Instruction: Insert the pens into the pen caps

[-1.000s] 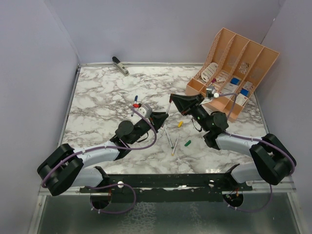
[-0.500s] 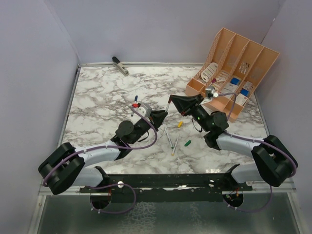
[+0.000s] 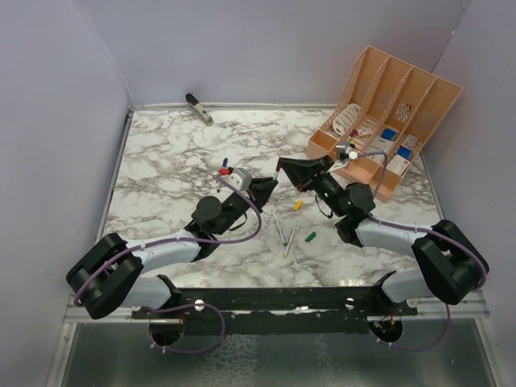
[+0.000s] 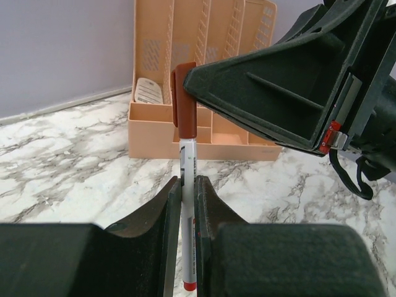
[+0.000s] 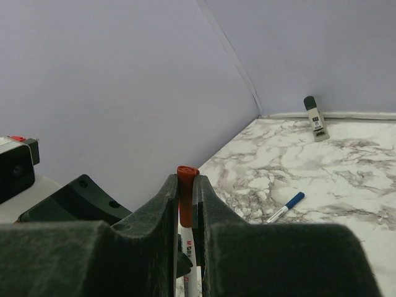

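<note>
move: the left gripper [image 4: 187, 185], clamped on the pen [image 4: 188, 158], is pushed nearer the right gripper [image 5: 185, 185] than a second ago | red cap [image 4: 184, 102], pinched there, is judged nearly seated | both are held before the orange organizer [image 4: 148, 133]

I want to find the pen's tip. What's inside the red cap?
The pen goes up into the red cap. Its tip is covered by the cap, so how deep it sits can't be seen.
</note>
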Available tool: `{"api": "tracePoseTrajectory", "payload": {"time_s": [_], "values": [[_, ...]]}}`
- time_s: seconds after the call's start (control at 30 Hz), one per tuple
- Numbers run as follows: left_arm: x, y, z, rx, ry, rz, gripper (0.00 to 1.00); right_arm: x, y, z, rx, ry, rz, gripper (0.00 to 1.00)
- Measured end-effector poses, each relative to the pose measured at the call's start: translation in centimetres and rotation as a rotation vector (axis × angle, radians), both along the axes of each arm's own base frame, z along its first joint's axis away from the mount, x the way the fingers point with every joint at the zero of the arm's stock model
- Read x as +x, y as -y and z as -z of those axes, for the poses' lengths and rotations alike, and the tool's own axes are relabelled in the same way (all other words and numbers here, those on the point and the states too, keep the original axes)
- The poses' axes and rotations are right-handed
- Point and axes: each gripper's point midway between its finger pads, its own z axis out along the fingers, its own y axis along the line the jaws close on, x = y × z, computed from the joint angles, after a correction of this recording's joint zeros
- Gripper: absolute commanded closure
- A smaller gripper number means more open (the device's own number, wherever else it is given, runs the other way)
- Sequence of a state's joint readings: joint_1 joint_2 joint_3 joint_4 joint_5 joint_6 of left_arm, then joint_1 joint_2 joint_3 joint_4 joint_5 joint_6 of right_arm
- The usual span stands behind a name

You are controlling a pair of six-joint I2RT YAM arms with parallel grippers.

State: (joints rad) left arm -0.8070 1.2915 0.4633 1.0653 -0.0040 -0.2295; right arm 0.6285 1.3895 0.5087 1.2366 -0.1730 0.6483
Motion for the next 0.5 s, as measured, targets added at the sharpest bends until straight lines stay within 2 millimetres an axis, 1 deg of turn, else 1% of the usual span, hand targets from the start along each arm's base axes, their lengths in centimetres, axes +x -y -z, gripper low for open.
{"api": "tracePoseTrajectory", "payload": {"time_s": [0.07, 0.1, 0.13, 0.27, 0.5], "values": [[0.1, -0.1, 0.0, 0.004, 0.005, -0.006, 1.0, 0.2, -0.2, -0.1, -0.009, -0.003, 0.0, 0.99], [0.2, -0.2, 0.0, 0.006, 0.007, -0.009, 1.0, 0.3, -0.3, 0.2, -0.023, -0.012, -0.001, 0.99], [0.3, -0.3, 0.0, 0.009, 0.009, -0.012, 1.0, 0.4, -0.4, 0.0, -0.022, -0.007, -0.001, 0.99], [0.7, -0.7, 0.0, 0.019, 0.018, -0.026, 1.0, 0.8, -0.9, 0.1, -0.048, -0.018, -0.005, 0.99], [1.4, -1.3, 1.0, 0.057, 0.005, -0.039, 1.0, 1.1, -1.8, 1.2, -0.082, -0.038, -0.007, 0.99]]}}
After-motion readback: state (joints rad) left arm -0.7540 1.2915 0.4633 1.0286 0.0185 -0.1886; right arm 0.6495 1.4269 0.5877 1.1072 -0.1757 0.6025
